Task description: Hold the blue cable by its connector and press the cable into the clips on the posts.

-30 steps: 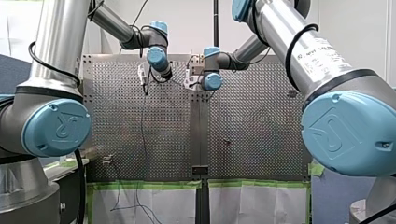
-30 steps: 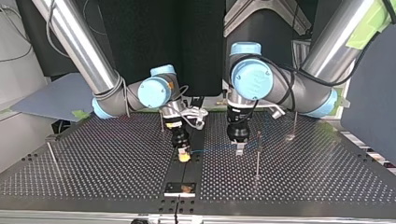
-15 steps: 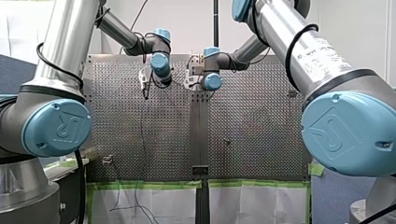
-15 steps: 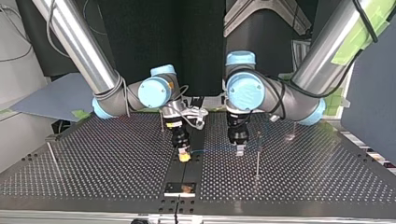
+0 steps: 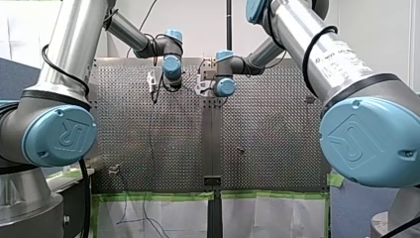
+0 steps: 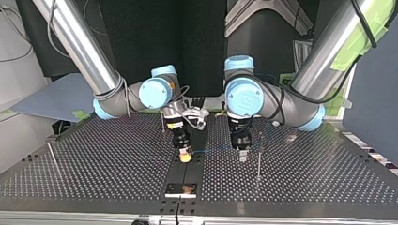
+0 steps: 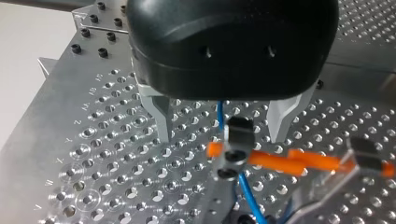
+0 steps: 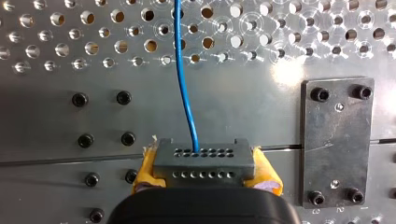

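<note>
Blue cable [image 8: 184,84] runs from the connector [image 8: 204,156] clamped in the right gripper [image 8: 205,171] to the post's clip [image 7: 239,133], between the spread fingers of the left gripper [image 7: 222,122].

Two arms [image 6: 112,93] [image 6: 300,101], one blue cable [image 8: 183,79], one connector [image 8: 203,161], two clips [image 7: 240,132] [image 7: 369,150] and one black plate [image 8: 337,140].

Around our perforated table [image 5: 277,129]
Beyond it we see a white wall [image 5: 198,25]; green tape [image 5: 148,196] lines its near edge.
</note>
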Tool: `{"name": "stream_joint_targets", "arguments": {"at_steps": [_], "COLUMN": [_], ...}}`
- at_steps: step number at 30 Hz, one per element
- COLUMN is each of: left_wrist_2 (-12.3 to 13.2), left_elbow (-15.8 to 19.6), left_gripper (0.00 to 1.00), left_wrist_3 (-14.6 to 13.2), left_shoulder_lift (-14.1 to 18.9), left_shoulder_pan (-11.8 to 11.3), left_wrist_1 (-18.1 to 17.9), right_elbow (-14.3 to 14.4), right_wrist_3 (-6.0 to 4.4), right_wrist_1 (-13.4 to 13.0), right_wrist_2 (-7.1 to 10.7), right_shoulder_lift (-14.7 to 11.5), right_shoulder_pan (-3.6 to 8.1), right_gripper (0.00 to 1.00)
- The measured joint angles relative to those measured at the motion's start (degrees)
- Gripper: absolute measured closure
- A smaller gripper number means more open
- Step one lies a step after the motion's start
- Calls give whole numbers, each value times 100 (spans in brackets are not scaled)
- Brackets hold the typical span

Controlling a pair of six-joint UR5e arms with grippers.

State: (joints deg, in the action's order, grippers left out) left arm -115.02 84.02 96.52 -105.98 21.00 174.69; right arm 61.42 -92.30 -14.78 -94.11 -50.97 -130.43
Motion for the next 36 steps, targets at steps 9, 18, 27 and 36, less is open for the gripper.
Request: {"name": "stream_joint_targets", "arguments": {"at_steps": [9, 18, 27, 36], "left_wrist_2": [-220, -238, -365, -327], "left_elbow": [-2, -2, -1, -2], "left_gripper": [39, 100, 100, 100], "left_wrist_3": [-339, -599, -658, -702], "left_shoulder_lift": [4, 3, 2, 0], "left_shoulder_pan": [24, 56, 92, 129], "left_wrist_1": [-95, -139, -134, -309], "right_elbow": [2, 2, 4, 66], "right_wrist_3": [2, 4, -1, -13], "right_wrist_1": [0, 0, 10, 32], "right_wrist_2": [2, 4, 5, 7], "right_shoulder_lift": [2, 17, 25, 27], "right_shoulder_pan": [11, 9, 14, 56], "right_gripper": [100, 100, 100, 100]}}
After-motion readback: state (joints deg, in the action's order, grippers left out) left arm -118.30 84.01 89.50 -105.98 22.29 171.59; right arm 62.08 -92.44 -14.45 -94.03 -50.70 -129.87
